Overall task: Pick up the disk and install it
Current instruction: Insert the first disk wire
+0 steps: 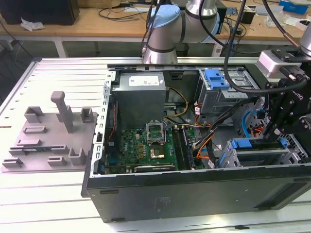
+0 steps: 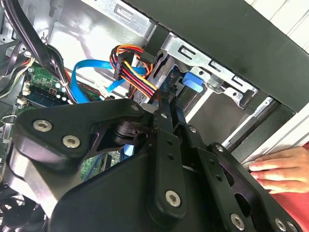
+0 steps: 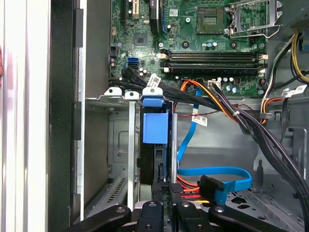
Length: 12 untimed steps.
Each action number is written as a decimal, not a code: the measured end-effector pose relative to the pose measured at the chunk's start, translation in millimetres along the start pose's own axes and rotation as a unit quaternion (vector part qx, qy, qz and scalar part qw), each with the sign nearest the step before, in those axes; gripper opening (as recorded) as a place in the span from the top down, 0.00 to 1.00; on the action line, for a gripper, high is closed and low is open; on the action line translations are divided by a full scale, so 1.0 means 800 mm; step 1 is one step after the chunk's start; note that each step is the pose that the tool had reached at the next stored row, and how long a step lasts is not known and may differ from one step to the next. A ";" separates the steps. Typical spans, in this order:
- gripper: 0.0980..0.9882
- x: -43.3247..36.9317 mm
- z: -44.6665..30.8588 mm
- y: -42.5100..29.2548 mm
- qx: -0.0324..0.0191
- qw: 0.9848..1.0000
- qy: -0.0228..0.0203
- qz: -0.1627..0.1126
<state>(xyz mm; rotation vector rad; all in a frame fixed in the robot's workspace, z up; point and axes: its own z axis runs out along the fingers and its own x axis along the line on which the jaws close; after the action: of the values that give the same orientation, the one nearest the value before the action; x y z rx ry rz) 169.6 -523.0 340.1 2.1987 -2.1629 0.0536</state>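
The install step was judged to be in hand, with the pick-up already done. The disk (image 3: 155,126) was seen standing on edge in a slot of the drive cage (image 3: 112,94), its blue rail uppermost. The cage sat in the case (image 1: 194,194) at the corner nearest the worktop's (image 1: 43,204) front edge, on the exterior view's right. The pincer (image 3: 165,195) was held directly over the disk's exposed end, in line with the slot. Whether it was clamped on the disk, merely pressed against it, or parted could not be told, since the contact was hidden by the pincer's own body.

The disk was taken to be part-way in rather than seated — this is a judgement, as the slot's depth could not be seen. The next move was thought to call for a straight push along the rails, with no tilt. It would also need care for the blue data cable (image 3: 212,175) and the orange-and-red power leads (image 2: 135,72), which lay just beside the cage.

A person's hand (image 2: 280,169) was rested on the worktop just outside the case wall. The grey holder (image 1: 53,136) stood well apart, toward the worktop's other end.
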 end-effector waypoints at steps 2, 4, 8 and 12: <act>0.92 0.000 0.0002 0.0000 0.000 1.000 0.000 0.000; 0.92 0.000 -0.0018 0.0001 0.000 1.000 0.000 0.000; 0.92 0.000 -0.0064 0.0002 0.000 1.000 0.000 0.000; 0.92 0.001 -0.0064 0.0001 0.000 1.000 0.000 0.000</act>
<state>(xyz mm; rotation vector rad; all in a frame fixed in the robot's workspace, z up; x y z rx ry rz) 169.6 -523.2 345.2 2.1975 -2.1635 0.0542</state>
